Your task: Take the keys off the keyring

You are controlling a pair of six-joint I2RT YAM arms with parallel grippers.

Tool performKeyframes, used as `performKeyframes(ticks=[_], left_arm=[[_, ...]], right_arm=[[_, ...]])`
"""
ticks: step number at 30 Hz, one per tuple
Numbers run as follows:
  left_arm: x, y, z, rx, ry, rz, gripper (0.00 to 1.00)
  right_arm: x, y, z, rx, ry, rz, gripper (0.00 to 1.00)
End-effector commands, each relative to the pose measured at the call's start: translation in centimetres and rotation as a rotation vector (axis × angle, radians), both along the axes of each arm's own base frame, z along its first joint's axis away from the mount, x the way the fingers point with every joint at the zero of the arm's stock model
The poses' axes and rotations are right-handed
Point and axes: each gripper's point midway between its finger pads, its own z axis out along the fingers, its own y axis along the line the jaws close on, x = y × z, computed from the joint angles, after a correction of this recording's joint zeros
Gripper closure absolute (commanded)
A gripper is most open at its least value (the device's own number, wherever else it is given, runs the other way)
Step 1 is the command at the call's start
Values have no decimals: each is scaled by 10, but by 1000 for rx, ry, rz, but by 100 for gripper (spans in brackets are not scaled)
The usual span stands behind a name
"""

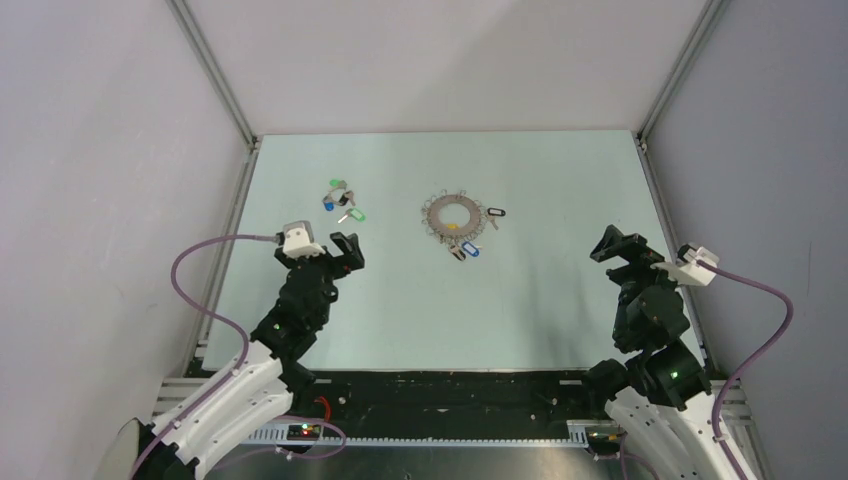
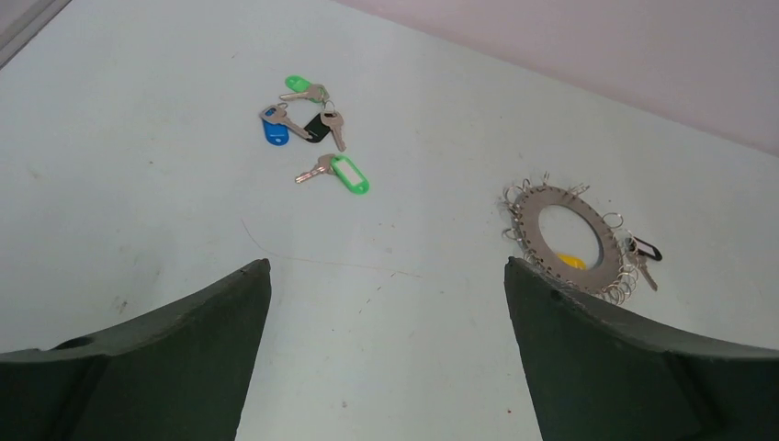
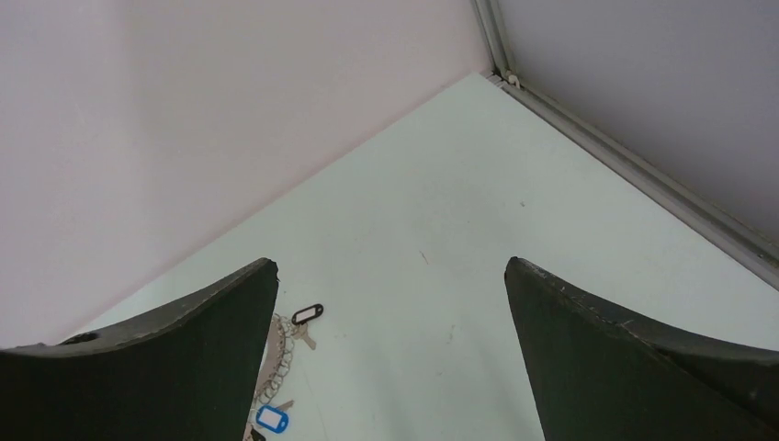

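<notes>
The grey keyring lies flat mid-table, fringed with wire loops. Keys still hang at its rim: a black-tagged key on the right, a blue-tagged key and a dark-tagged one at the near edge, and a yellow tag under the ring. Several loose keys with green, blue and black tags lie apart to its left. In the left wrist view the ring is right of the loose keys. My left gripper is open and empty, near of the loose keys. My right gripper is open and empty, right of the ring.
A pale green table top sits between grey walls. Metal rails run along the left edge and right edge. A black strip crosses the near edge between the arm bases.
</notes>
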Motion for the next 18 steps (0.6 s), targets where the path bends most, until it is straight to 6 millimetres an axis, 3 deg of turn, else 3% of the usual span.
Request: performKeyframes(ticks=[1, 5, 8, 15, 18], left_arm=[[5, -6, 24, -50, -48, -8, 0], [5, -11, 23, -54, -47, -36, 0], [5, -19, 22, -57, -38, -72, 0], [10, -29, 17, -46, -7, -108, 0], [11, -32, 15, -45, 3, -120, 0]], right_arm=[[-3, -2, 18, 12, -42, 0, 1], [3, 0, 14, -21, -11, -2, 1], [14, 8, 0, -59, 64, 10, 1], [58, 68, -21, -120, 186, 250, 7], [84, 96, -39, -127, 298, 327, 12]])
